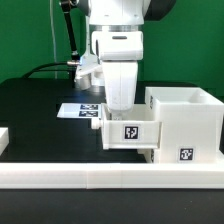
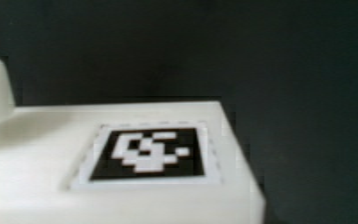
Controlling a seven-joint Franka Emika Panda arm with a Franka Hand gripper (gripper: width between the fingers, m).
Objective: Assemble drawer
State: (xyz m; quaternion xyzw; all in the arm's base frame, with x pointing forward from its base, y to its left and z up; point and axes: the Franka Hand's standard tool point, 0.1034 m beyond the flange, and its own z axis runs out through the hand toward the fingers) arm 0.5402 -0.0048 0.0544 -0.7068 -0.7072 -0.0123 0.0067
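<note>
The pincer (image 1: 119,107), its grip state untellable, hangs directly above the tray (image 1: 129,133).

A black bench (image 1: 30,110) carries the white drawer parts: the large casing (image 1: 185,125) toward the exterior view's right edge, a smaller tray (image 1: 128,130) touching it. The marker board (image 1: 78,110) lies mid-bench; a long white rail (image 1: 100,178) borders the front edge.
</note>
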